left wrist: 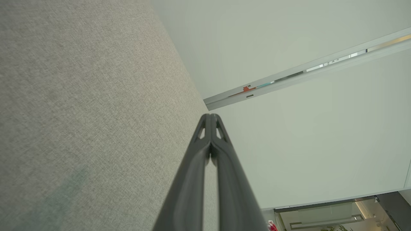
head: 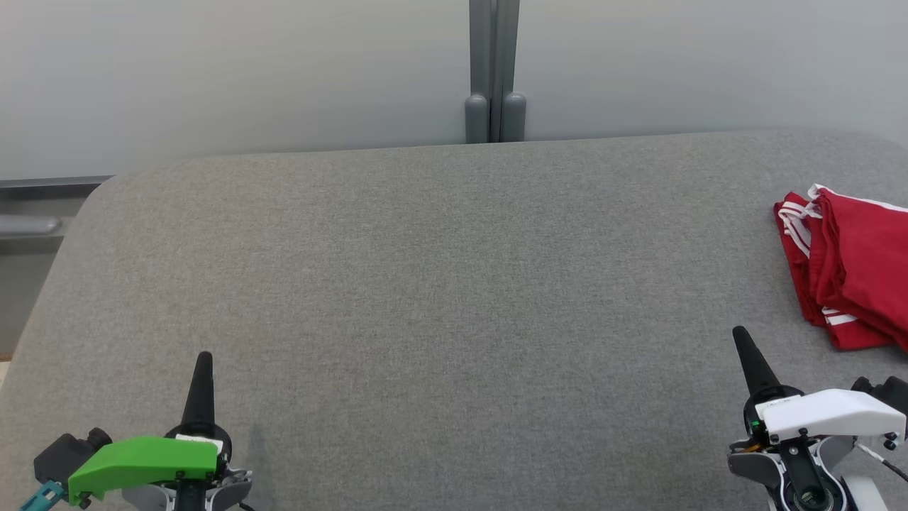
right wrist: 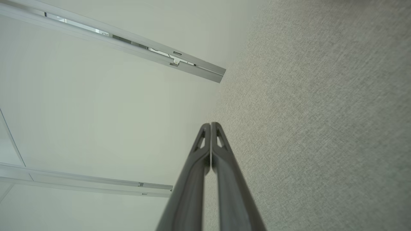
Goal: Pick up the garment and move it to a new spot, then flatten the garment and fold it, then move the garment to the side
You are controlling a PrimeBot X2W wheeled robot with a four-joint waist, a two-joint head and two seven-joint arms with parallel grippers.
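At 3 o'clock on the worktop (head: pixel 425 319): garment (head: pixel 855 270), folded. Left claw (head: pixel 204 357), right claw (head: pixel 740 332) both closed, empty. Advise: both claws stay shut, clear of garment.

Mismatched wrists on this bot lol
The left hand (head: pixel 203 358) wears a green cover (head: pixel 145 461), the right hand (head: pixel 741 333) a white cover (head: pixel 830 415) with a thin cable (head: pixel 883 460); 2 long dark fingers (left wrist: pixel 189 186) each, slotted near the tips.
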